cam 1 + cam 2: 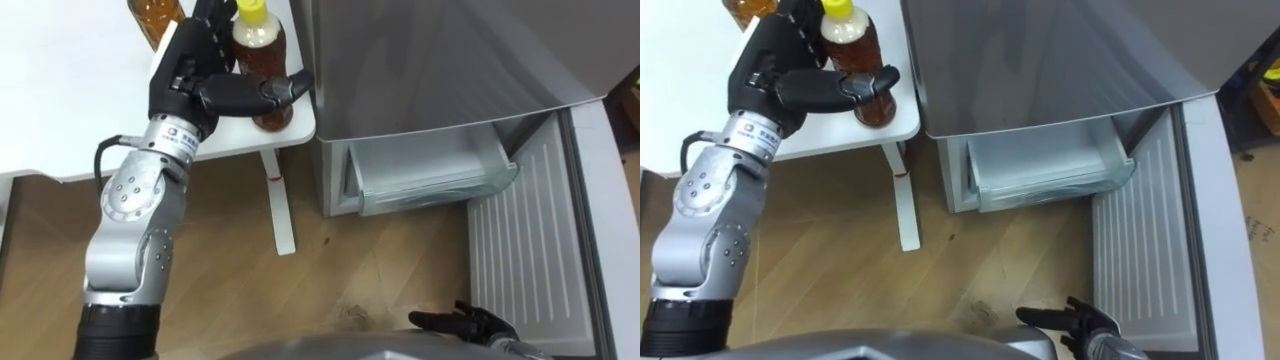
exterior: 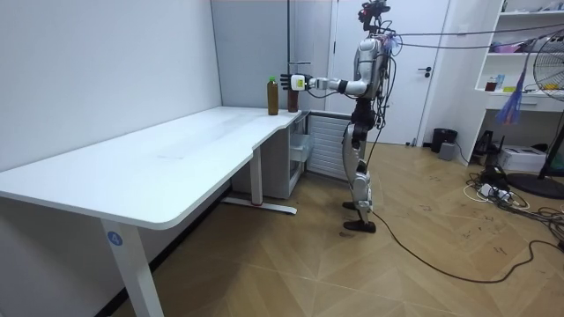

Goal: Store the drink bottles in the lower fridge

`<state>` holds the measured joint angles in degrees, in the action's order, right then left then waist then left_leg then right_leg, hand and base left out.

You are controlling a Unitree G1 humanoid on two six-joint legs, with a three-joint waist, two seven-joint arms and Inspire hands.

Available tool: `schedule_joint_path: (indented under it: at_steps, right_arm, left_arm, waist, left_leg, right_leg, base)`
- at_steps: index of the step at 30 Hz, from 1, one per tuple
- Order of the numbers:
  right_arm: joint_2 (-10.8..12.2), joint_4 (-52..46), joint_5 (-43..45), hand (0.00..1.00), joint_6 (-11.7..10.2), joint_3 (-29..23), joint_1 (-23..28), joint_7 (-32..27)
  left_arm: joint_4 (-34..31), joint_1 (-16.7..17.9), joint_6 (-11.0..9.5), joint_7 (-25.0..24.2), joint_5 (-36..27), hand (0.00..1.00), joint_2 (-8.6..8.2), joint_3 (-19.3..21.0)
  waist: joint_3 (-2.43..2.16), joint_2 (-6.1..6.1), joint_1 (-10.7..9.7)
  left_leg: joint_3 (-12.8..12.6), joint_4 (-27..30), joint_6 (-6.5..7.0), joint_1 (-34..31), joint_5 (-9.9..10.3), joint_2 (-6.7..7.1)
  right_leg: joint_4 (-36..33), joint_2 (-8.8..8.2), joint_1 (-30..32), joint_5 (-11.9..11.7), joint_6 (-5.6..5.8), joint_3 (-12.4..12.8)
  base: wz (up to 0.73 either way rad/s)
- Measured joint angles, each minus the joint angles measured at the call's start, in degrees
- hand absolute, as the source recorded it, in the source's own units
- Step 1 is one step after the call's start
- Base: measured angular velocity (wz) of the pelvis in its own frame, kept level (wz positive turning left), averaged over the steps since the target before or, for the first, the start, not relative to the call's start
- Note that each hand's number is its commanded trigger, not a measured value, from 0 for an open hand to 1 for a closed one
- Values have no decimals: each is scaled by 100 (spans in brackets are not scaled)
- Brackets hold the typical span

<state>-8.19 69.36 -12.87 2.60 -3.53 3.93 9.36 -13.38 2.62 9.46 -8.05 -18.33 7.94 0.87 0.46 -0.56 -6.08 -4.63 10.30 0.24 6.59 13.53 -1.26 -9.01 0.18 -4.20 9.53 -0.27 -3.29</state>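
Note:
A tea bottle [image 1: 262, 62] with a yellow cap stands near the corner of the white table [image 1: 60, 90]. My left hand [image 1: 195, 65] is round it: the thumb [image 1: 262, 92] lies across its near side and the fingers reach behind it. A second amber bottle [image 1: 156, 16] stands just left of the hand. In the room view I stand at the table's far end with the left arm stretched out to the bottles [image 2: 291, 95]. My right hand [image 1: 465, 322] hangs low with relaxed fingers, holding nothing.
The grey fridge [image 1: 430, 60] stands right of the table. Its lower door [image 1: 530, 250] is swung open, showing a ribbed white inner side, and a clear drawer [image 1: 430, 170] juts out. A white table leg [image 1: 278, 205] stands on the wooden floor between table and fridge.

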Motion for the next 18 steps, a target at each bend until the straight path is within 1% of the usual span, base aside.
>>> schedule_joint_path:
  at_steps: [1, 2, 3, 15, 16, 18]
  right_arm:
    - [0, -10, 3, 0, 1, 1, 1, 1]
    - [0, -13, 7, 0, 1, 2, 1, 2]
    - [-1, -13, 7, 0, 2, 1, 2, 3]
    - [-2, -28, 9, 0, 68, 2, -1, 5]
    - [-3, -31, 9, 0, 67, 2, 0, 5]
    - [-3, -32, 9, 0, 67, 1, -1, 5]
  left_arm:
    - [0, 0, 1, 0, 2, 35, 0, -3]
    - [0, 0, 3, 0, 13, 54, 0, -8]
    - [0, 0, 7, 0, 18, 100, 0, -9]
    - [-1, -1, 63, 11, 113, 100, 0, -11]
    - [1, 0, 84, 21, 138, 100, 12, -7]
    - [39, 0, 209, 11, 262, 100, 58, -38]
  waist:
    - [0, 1, 0]
    - [1, 1, 1]
    - [1, 1, 0]
    - [-1, 2, 2]
    - [0, 2, 1]
    - [0, 3, 0]
  left_leg:
    - [-3, 0, 0, -1, 0, -1]
    - [-8, 0, 0, -2, 0, -1]
    - [-10, 0, 0, -2, 0, -1]
    - [-12, 1, 0, -15, 0, -3]
    - [-12, 1, 0, -22, 0, -4]
    - [-8, 1, 0, -22, 0, -4]
  right_leg:
    - [-8, 0, 14, 0, 0, 0]
    - [-8, 0, 28, 0, 0, 1]
    - [-7, 0, 31, 0, 0, 2]
    - [21, 3, 23, 1, 1, 1]
    - [19, 4, 24, 0, 1, 1]
    - [20, 5, 23, 0, 0, -1]
  base:
    - [0]
    - [0]
    - [0]
    - [0]
    - [-3]
    - [-2]
